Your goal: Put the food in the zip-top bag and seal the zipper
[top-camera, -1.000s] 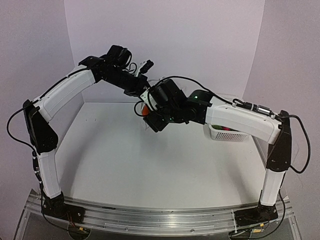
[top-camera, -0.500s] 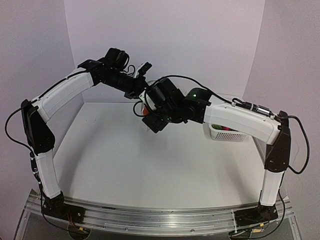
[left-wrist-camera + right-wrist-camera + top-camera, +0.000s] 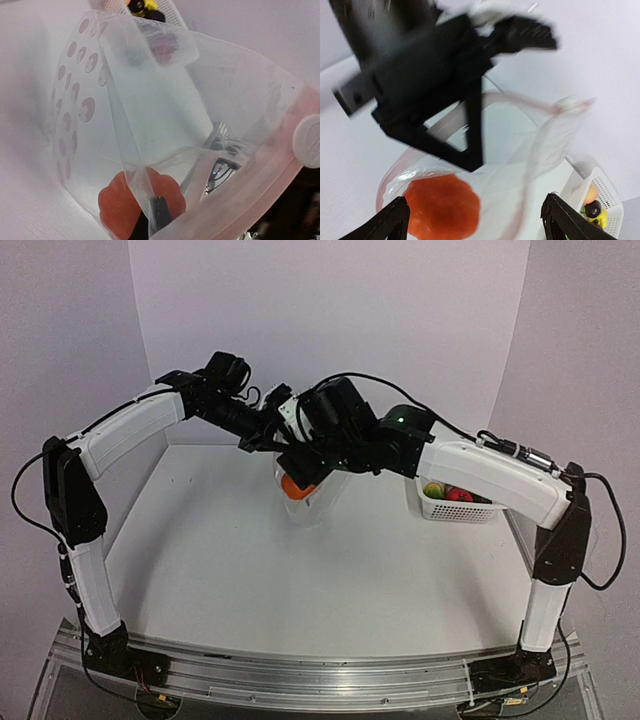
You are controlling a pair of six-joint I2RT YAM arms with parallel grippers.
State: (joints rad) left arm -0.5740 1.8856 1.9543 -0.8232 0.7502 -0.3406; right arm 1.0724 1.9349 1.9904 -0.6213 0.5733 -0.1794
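The clear zip-top bag (image 3: 312, 502) with white dots hangs open above the table. My left gripper (image 3: 264, 434) is shut on its mouth edge and holds it up; in the left wrist view one dark finger (image 3: 160, 216) pinches the film. An orange piece of food (image 3: 297, 487) lies inside the bag and also shows in both wrist views (image 3: 116, 202) (image 3: 440, 206). My right gripper (image 3: 300, 466) is wide open and empty just above the bag's mouth (image 3: 477, 220). The pinkish zipper (image 3: 260, 186) runs along the rim.
A white perforated basket (image 3: 458, 510) stands at the right and holds more food: yellow, red, peach and dark purple pieces (image 3: 593, 204). The walls stand close behind and beside the table. The two arms cross near the back centre.
My right gripper has let go of the orange piece, which now lies in the bag, and has lifted a little. The left gripper has shifted slightly with the bag, which now hangs in view.
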